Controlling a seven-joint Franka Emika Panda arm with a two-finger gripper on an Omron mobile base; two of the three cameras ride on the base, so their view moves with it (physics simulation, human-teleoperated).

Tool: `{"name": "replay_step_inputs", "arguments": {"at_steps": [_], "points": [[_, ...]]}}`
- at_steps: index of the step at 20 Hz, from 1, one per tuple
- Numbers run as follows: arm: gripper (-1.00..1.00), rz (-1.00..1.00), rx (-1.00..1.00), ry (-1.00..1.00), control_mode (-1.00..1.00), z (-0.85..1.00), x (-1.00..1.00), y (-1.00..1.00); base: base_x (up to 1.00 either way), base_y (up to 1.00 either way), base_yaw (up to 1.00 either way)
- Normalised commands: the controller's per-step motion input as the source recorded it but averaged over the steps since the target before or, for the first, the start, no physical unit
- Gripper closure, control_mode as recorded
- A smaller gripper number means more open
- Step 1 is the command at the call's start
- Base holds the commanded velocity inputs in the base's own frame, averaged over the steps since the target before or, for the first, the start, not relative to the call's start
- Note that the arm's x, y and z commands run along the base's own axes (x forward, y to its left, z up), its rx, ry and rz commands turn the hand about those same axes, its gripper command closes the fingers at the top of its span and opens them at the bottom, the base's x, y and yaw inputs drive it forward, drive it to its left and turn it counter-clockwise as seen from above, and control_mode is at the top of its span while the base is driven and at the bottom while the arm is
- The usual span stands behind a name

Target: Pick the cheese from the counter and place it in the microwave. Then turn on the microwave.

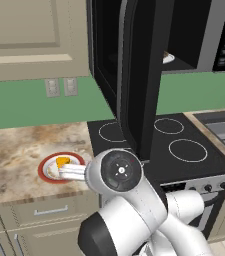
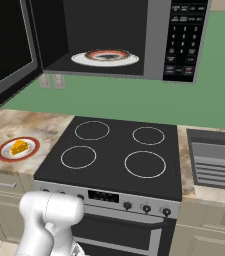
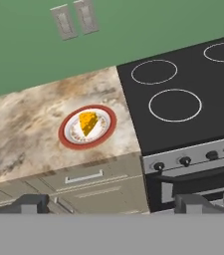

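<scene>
A green wall [image 2: 134, 107] carries two pale outlets [image 3: 76, 20]. Beige cabinets [image 1: 29, 35] hang above; beige drawers [image 3: 83, 182] sit below. A grey sink [image 2: 216, 160], seemingly steel, adjoins the black stove [image 2: 114, 155].

We are seeing the marbled counter [image 3: 29, 134] carrying a red-rimmed plate [image 3: 66, 137] just left of the stovetop [image 3: 183, 99]. The cheese [image 3: 87, 122] is sitting on that plate.

Kitchen — stovetop [image 2: 113, 155], microwave [image 2: 154, 37]
</scene>
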Motion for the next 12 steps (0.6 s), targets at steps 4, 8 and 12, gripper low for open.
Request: {"name": "replay_step_inputs", "arguments": {"at_steps": [4, 8, 12], "points": [[-1.00, 0.00, 0.00, 0.00, -1.00, -0.07, 0.43, 0.18, 0.00, 0.00, 0.00], [-1.00, 0.00, 0.00, 0.00, -1.00, -0.04, 0.41, 0.13, 0.00, 0.00, 0.00], [-1.00, 0.00, 0.00, 0.03, -1.00, -0.11, 0.38, 0.20, 0.00, 0.00, 0.00]]}}
